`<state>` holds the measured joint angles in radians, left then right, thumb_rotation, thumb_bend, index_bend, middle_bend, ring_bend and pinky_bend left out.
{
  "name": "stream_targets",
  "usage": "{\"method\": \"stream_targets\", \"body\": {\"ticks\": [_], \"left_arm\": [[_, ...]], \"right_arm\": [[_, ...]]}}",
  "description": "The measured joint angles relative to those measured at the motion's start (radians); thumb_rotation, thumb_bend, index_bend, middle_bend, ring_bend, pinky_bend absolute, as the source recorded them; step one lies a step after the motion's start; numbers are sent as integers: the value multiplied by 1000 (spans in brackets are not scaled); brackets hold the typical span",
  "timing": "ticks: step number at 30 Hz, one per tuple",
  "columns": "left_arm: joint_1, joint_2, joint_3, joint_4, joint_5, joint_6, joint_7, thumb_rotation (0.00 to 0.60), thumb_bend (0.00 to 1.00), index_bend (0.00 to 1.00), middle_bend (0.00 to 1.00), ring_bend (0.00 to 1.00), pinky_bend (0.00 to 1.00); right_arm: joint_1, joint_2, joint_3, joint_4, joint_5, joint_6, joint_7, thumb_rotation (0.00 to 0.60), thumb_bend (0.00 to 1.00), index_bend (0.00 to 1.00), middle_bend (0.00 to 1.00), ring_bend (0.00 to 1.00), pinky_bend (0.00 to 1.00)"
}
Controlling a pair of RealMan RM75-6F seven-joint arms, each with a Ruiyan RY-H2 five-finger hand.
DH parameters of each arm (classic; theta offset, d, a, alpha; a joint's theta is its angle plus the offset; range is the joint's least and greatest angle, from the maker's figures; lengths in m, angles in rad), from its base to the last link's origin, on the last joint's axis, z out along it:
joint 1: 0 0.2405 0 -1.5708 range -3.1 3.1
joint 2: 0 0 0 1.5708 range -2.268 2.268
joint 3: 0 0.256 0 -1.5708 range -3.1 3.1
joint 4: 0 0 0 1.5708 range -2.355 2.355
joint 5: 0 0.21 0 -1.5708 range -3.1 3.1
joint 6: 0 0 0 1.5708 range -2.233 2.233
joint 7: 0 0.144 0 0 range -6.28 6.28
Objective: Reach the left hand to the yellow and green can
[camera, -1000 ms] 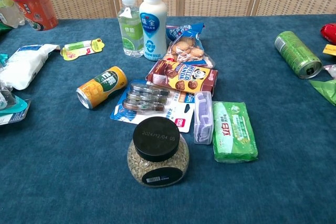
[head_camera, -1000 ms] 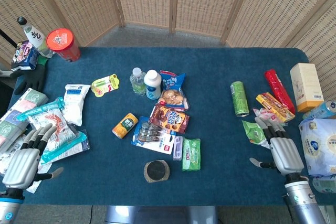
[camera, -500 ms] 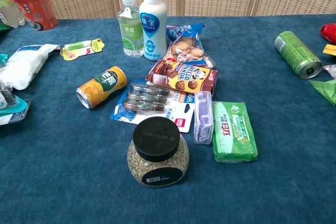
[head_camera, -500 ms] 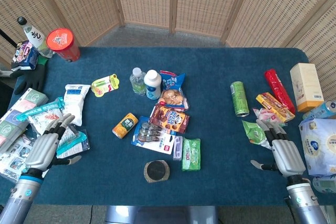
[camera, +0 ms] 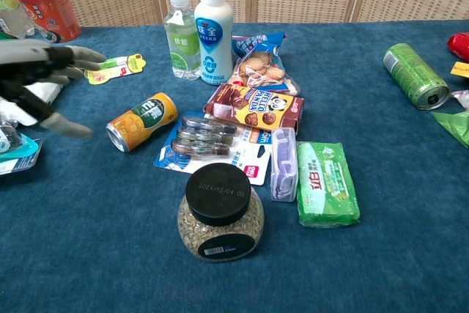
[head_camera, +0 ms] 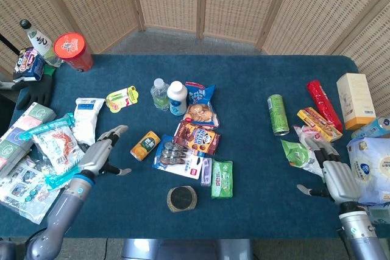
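Observation:
The yellow and green can (head_camera: 145, 145) lies on its side on the blue table, left of the snack pile; in the chest view the can (camera: 142, 121) points its silver end toward the front left. My left hand (head_camera: 101, 154) hovers open just left of the can, fingers spread toward it, a short gap between them. In the chest view the left hand (camera: 38, 77) is blurred at the left edge, holding nothing. My right hand (head_camera: 333, 175) stays open near the table's right front, far from the can.
Right of the can lie a correction tape pack (camera: 201, 141), a chocolate biscuit box (camera: 254, 107) and a black-lidded jar (camera: 220, 212). Two bottles (camera: 198, 33) stand behind it. Snack packets (head_camera: 55, 144) crowd the left edge. A green can (head_camera: 278, 114) lies at the right.
My left hand has swept right and forward from the table's left front edge toward the yellow and green can, and now shows in the chest view. The right hand slid slightly to the right.

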<state>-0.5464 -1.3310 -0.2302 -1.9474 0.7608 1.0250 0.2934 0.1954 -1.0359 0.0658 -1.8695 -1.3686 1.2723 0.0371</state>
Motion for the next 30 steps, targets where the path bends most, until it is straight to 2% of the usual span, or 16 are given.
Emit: {"method": "stream_targets", "body": {"ticks": [7,9,11,14,19,22,24,27,30], "left_arm": [[-96,-107,-17,120,-109,-56,20,600,52,0,0,0,0],[-115,-135,-18,152,-130,-71,16,600,108,0,10,15,0],[-128,-157,-22,177,-145,-86,1,600,211,0,55,96,19],[-142,-180,-21,207,-148,-96,-17,600,312,0,103,182,86],[-163,-197,-1,240,-158,-108,-13,600,327,13,146,279,201],[-166,-198,8,245,-152,-98,-11,600,400,88,233,423,375],[-162,-197,8,244,-142,-83,-18,600,507,161,339,522,495],[-151,-183,7,235,-126,-65,-37,600,607,191,381,560,566],[-138,-160,8,216,-112,-53,-51,600,610,191,382,567,581]], "right_arm": [[-17,17,1,-8,6,22,10,600,87,0,36,0,0],[-22,22,1,-13,6,29,11,600,87,0,36,0,0],[-27,27,1,-18,7,36,13,600,86,0,36,0,0],[-35,36,1,-30,7,45,15,600,87,0,35,0,0],[-49,57,1,-50,4,60,39,600,87,0,36,0,0],[-57,69,1,-61,-1,71,58,600,85,0,36,0,0],[-65,74,1,-65,-6,82,67,600,85,0,35,0,0],[-74,82,0,-71,-10,91,85,600,86,0,35,0,0],[-82,91,0,-77,-19,104,92,600,89,0,36,0,0]]}}
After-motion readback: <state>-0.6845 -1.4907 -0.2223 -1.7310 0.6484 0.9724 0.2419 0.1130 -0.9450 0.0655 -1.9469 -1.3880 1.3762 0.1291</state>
